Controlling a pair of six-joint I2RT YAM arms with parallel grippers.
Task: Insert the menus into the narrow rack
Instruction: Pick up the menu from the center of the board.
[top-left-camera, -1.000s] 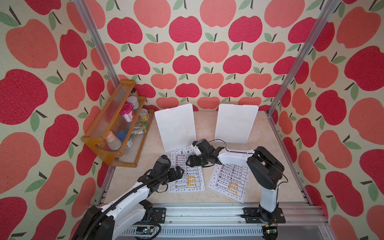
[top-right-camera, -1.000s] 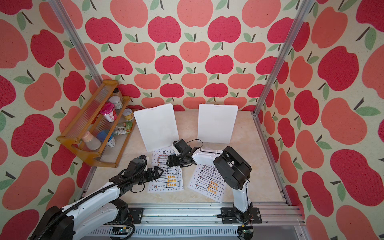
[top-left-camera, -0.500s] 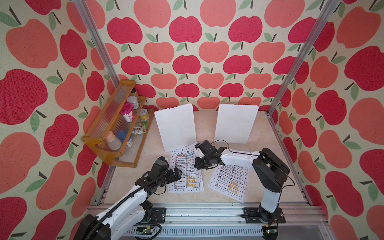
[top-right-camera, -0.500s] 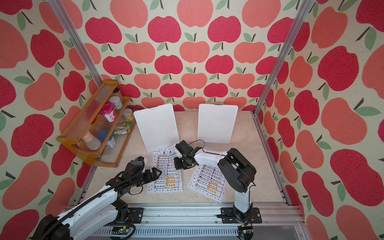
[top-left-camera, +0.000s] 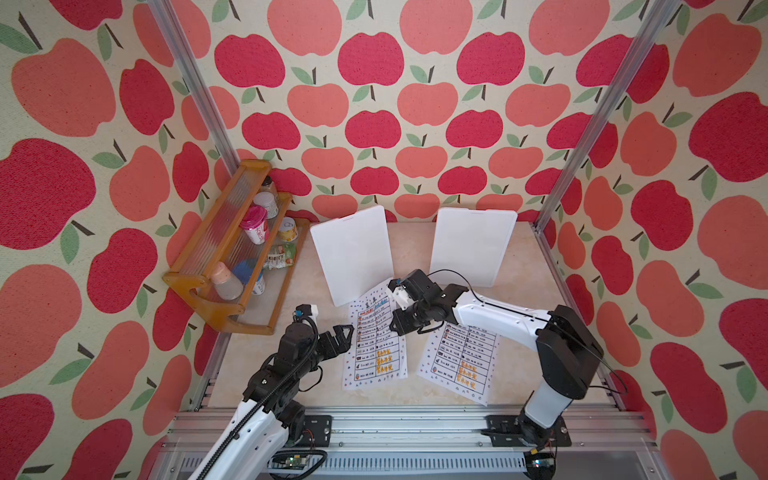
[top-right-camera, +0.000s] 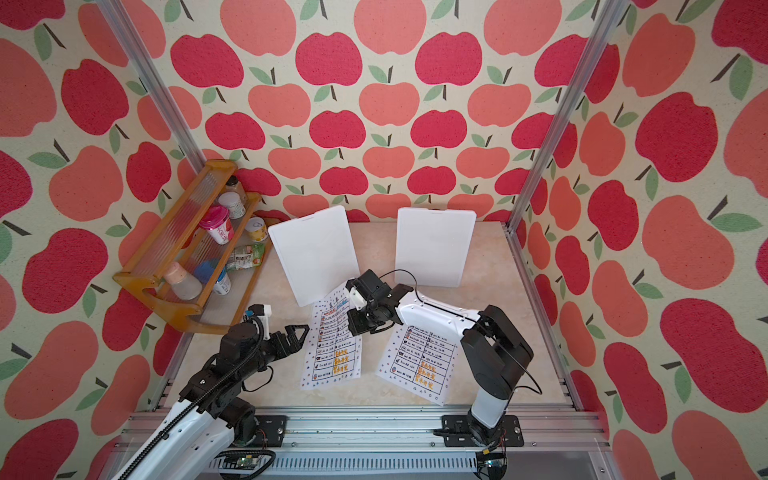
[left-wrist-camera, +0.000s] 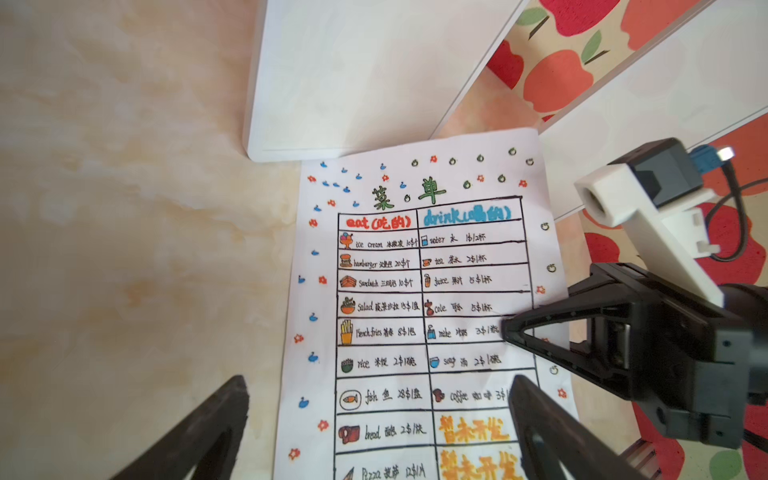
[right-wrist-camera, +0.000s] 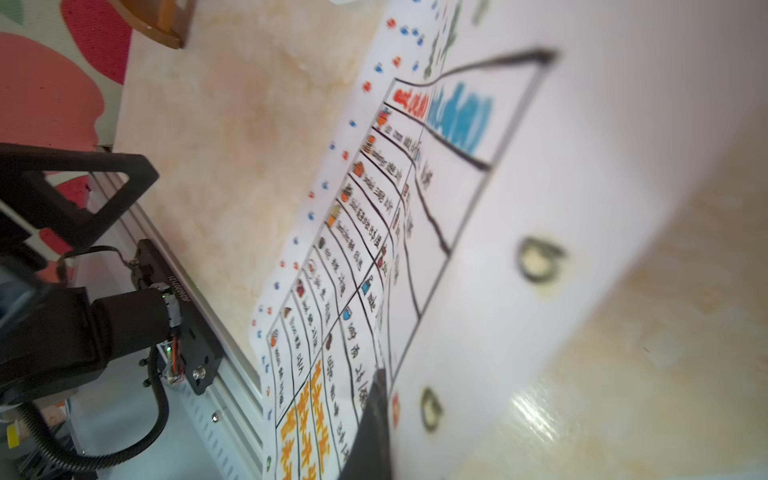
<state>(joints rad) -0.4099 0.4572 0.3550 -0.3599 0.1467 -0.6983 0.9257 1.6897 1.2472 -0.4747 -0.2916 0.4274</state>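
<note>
Now the right gripper (top-left-camera: 394, 327) is pinched shut on the right edge of the left menu (top-left-camera: 374, 349). It is lifted off the table (top-left-camera: 411, 257) at that edge, long way near-to-far. The open left gripper (top-left-camera: 343, 338) hovers just left.

Wallpaper w/ red & coral apples (top-left-camera: 370, 58) on all 3 walls; aluminium corner posts (top-left-camera: 195, 91) btw them. Beige marbled worktop (top-left-camera: 532, 266). Two plain white rounded-corner boards stand upright at back, well apart: left board (top-left-camera: 351, 253) angled, right board (top-left-camera: 471, 249) squarer. By left wall: pink-lidded white cup (top-left-camera: 254, 224), white-capped jar (top-left-camera: 266, 203), small dark-capped jar (top-left-camera: 269, 185), yellow-label tin (top-left-camera: 287, 229), green pouch (top-left-camera: 282, 255) lying down, peach-capped clear bottle (top-left-camera: 224, 280), blue-capped bottle (top-left-camera: 249, 276). Ribbed aluminium rail (top-left-camera: 395, 432) along front edge.
</note>
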